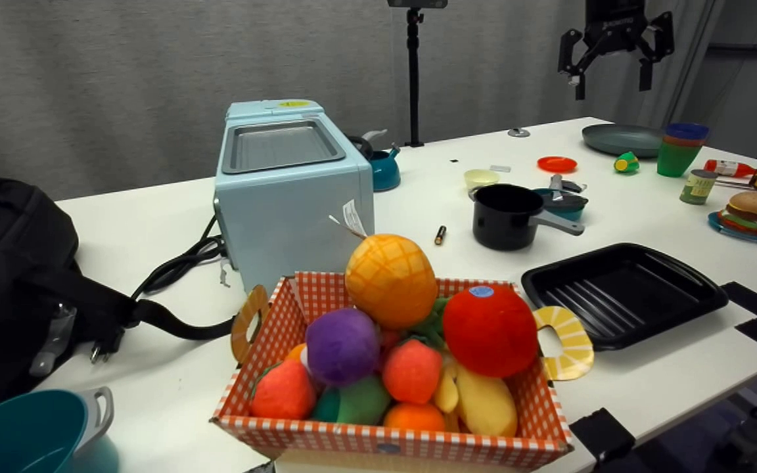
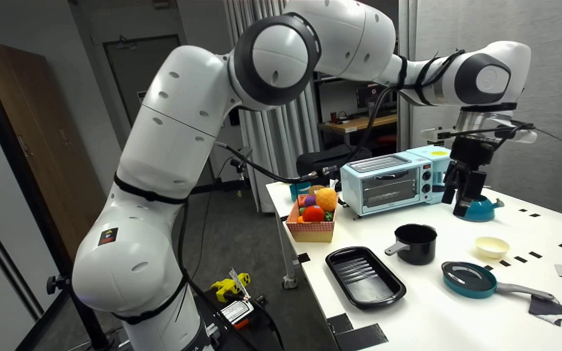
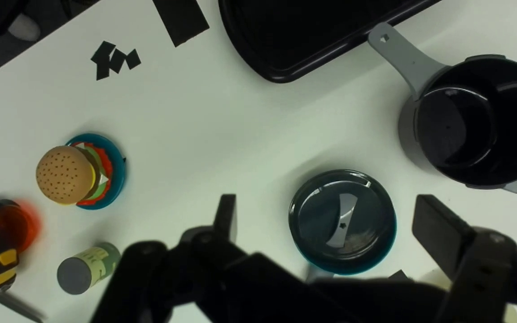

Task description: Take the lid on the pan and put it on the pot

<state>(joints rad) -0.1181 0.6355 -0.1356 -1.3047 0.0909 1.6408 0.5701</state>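
Now the Robotiq gripper (image 1: 612, 82) is hovering, fingers (image 1: 646, 75) spread!
Lid (image 3: 343, 220) is topping the frying pan (image 2: 473, 292) near the saucepan (image 2: 420, 251).

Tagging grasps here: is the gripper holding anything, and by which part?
Nothing is held: the black fingers stand apart; the dark round grey-handled lid rests on the teal pan.

The pot (image 3: 460, 116) is glossy inside, its handle (image 3: 404, 56) smooth, matt and plastic-looking. The lid (image 2: 469, 276) shines; its grip (image 3: 343, 221) is duller. The tray (image 1: 621, 295) is glossy and ribbed. The oven (image 1: 296, 210) is smooth, with a glass door (image 2: 389, 189) and a metal top plate (image 1: 286, 144). The arm (image 2: 178, 97) is smooth, the gripper (image 1: 613, 81) matt. The fruit (image 1: 411, 371) looks like cloth, the basket (image 1: 470, 447) like printed card. The curtain (image 1: 175, 79) looks like coarse cloth, the cabinet (image 2: 42, 126) like wood.
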